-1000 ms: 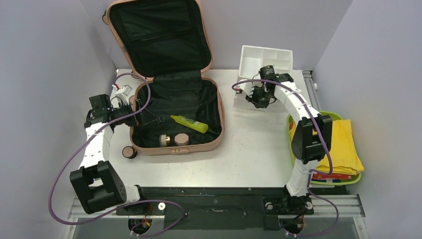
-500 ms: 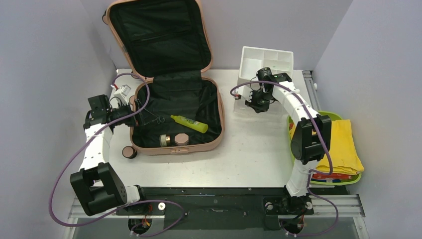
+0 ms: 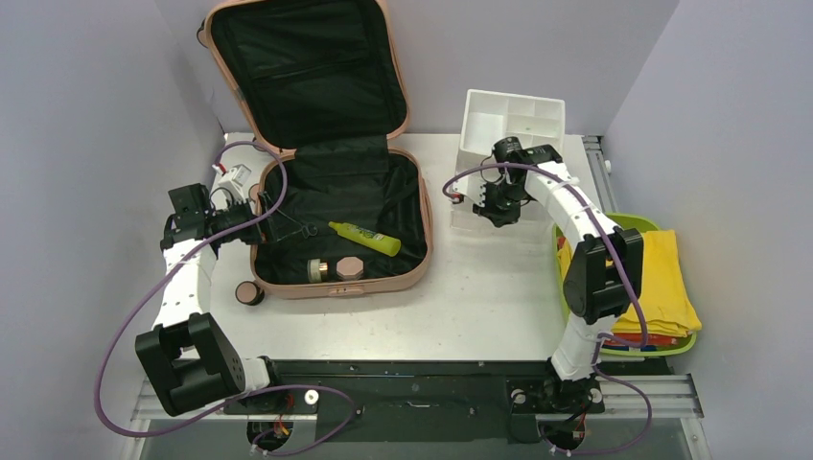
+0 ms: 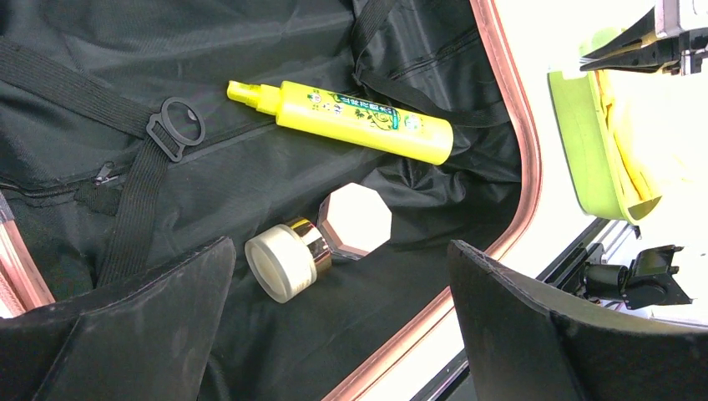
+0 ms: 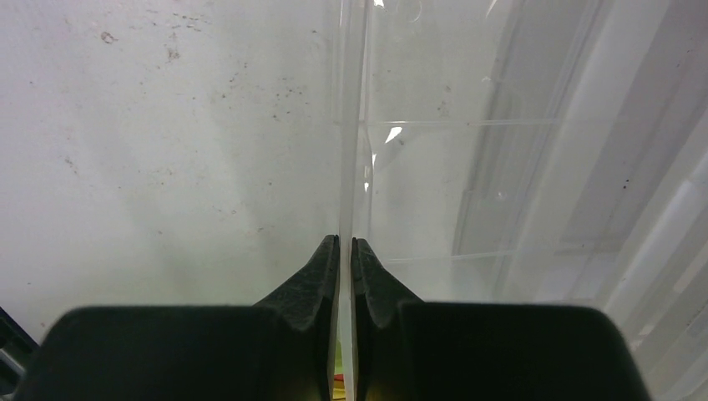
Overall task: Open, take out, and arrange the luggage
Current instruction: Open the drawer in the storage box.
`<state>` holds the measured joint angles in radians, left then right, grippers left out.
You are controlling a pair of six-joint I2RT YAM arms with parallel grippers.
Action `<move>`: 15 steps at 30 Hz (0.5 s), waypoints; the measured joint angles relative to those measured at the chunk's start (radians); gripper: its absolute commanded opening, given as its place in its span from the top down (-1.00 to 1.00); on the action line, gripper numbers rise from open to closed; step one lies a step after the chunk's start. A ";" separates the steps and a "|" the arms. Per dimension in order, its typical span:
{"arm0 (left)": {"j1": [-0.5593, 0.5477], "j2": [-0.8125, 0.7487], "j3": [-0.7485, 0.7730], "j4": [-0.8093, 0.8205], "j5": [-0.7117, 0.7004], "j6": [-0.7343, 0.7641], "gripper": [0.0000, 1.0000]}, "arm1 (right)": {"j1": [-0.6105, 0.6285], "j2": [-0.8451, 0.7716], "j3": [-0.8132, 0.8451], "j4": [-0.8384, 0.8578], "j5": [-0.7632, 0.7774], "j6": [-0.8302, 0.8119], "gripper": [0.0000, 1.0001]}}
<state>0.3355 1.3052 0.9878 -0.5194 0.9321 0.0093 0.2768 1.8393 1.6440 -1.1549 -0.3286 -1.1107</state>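
- The right gripper [image 5: 345, 242] is pinched narrow on a thin, translucent upright wall. From above, that wall appears to be the near left edge of the white compartmented organizer [image 3: 513, 117], which sits at the far right of the table [image 3: 479, 297].
- The left gripper [image 3: 257, 222] has its jaws spread wide and holds nothing. It hangs at the left rim of the luggage, pointing in over the black lining.
- Just beyond those open jaws, in the near part of the case, a small jar with a white lid and gold band [image 4: 288, 261] lies on its side. It touches a pale octagonal cap [image 4: 357, 221].
- A little farther in lies a yellow spray bottle [image 4: 351, 119], flat on the lining. A black strap with a ring buckle [image 4: 175, 127] is to its left.
- The luggage [image 3: 331, 286], a salmon-pink suitcase, sits at the far left of the table. Its lid stands upright against the far wall.
- Outside the case, a small round compact [image 3: 249, 292] rests near its near left corner.
- On the right, a lime-green tray [image 3: 671, 347] holds a folded yellow cloth [image 3: 662, 278].
- Progress, as I judge it: the luggage is open and unpacking is partly done. Three items are left inside, and sorting into the organizer is not yet finished.
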 measured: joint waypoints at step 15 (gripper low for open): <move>0.005 0.000 -0.002 0.001 0.014 -0.005 -0.93 | 0.016 -0.055 -0.067 0.016 0.008 0.010 0.53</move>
<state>0.3405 1.3052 0.9859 -0.5186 0.9463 0.0040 0.2932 1.7847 1.5768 -1.1385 -0.3202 -1.1011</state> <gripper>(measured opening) 0.964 0.030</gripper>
